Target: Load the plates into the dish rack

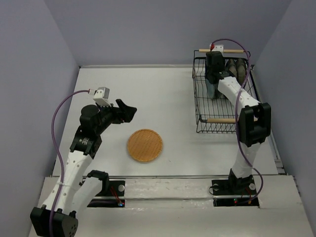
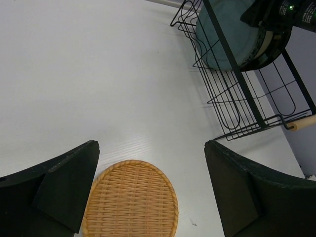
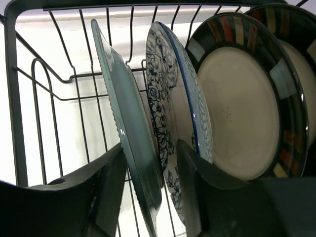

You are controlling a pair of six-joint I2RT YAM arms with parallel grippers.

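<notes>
1. The dish rack (image 1: 200, 106) sits in the far right corner of the surface (image 1: 163, 94). It has one wooden handle (image 1: 220, 120) on its near side and another (image 1: 229, 50) on its far side.
2. Four plates stand on edge inside it, in a row: the teal plate (image 3: 118, 98), the floral plate (image 3: 170, 98) just beside it, then one striped plate (image 3: 242, 103) and a second striped plate (image 3: 301, 74) behind that.
3. The right gripper (image 3: 150, 145) reaches down into the rack from over the near handle. Its fingers are spread, one on either side of the teal plate's upper rim, and the gap is wider than the rim, so they are not pinching it. The floral plate stands close against the right-hand finger.
4. The woven plate (image 1: 144, 145) lies flat on the surface, close to the near edge and about midway between the left and right edges, well apart from the rack.
5. The left gripper (image 1: 132, 112) hangs above the surface, just to the far left of the woven plate. Its fingers are spread wide and hold nothing.
6. Between the woven plate and the racked plates stands the rack's wire wall; the right arm (image 1: 237, 98) fills the space above the rack.
</notes>
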